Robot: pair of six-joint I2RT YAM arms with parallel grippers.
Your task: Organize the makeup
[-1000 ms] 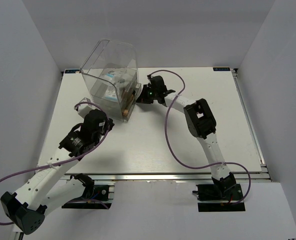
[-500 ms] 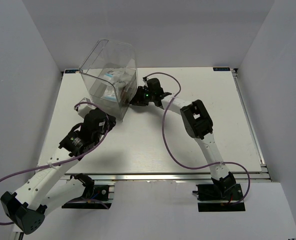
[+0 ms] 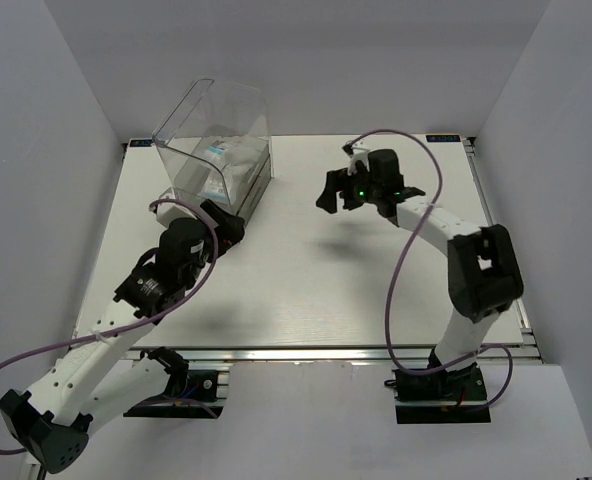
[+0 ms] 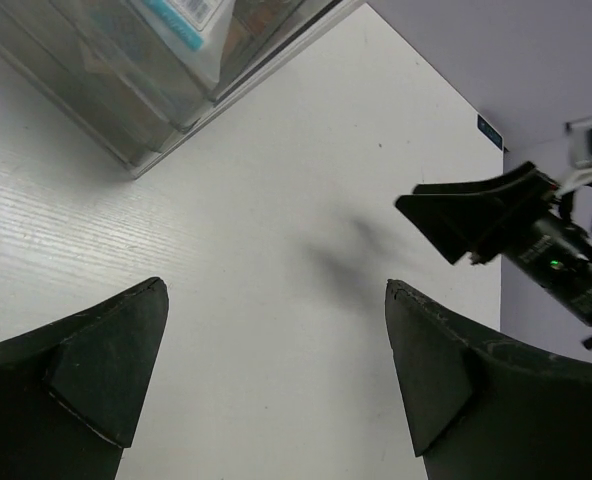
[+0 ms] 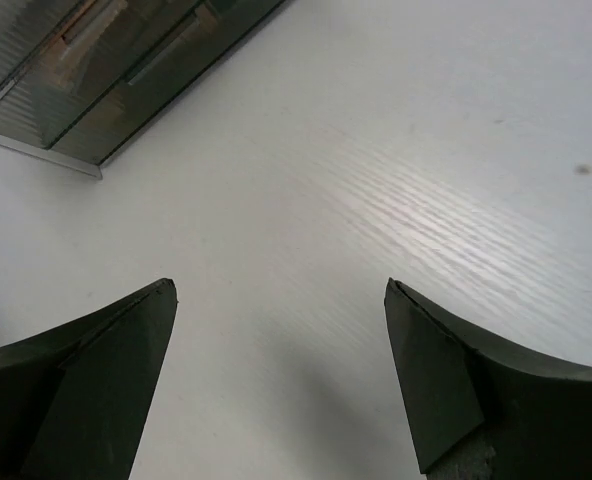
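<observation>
Makeup (image 3: 222,160) sat in the clear box (image 3: 214,102); we saw the left end effector (image 4: 276,286) and right end effector (image 5: 279,286) spread wide, empty.

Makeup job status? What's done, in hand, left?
Done, it seems: the packets sit inside the box, and the top view shows no loose makeup on the table. In hand: nothing. The left hand and right hand are open and empty, neither touching the box. Left: probably nothing to pick up, though the drawers' contents are hard to check.
</observation>
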